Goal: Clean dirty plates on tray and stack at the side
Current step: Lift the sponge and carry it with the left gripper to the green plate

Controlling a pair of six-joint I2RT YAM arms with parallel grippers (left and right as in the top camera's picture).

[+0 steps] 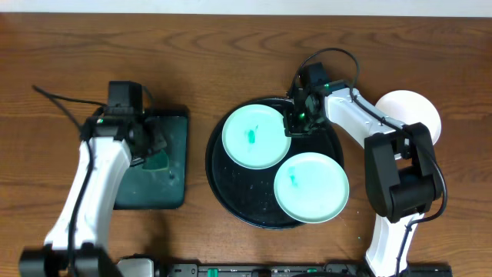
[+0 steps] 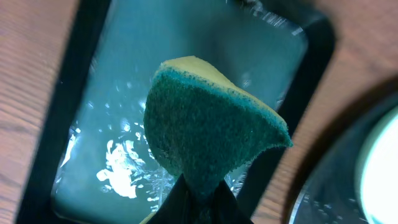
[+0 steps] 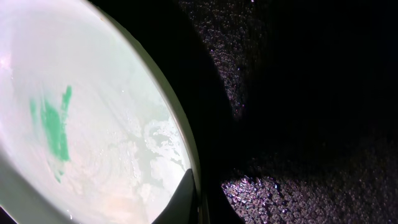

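- Overhead view: rear mint plate (image 1: 256, 136) and front mint plate (image 1: 311, 187), both smeared, lie in the black tray (image 1: 231, 192); a white plate (image 1: 419, 111) sits on the desk.
- Right fingers (image 3: 183, 199) pinch the rear mint plate's rim; left fingers (image 2: 199, 208) clamp a soft sponge (image 2: 211, 124).
- Plates look light, stiff and wet-slippery, so the rim seems the best hold.

Two mint plates (image 1: 256, 136) sit on the black tray (image 1: 240, 191), white plate (image 1: 420, 111) outside.

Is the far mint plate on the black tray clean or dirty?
Dirty: the far mint plate shows a teal smear at its centre.
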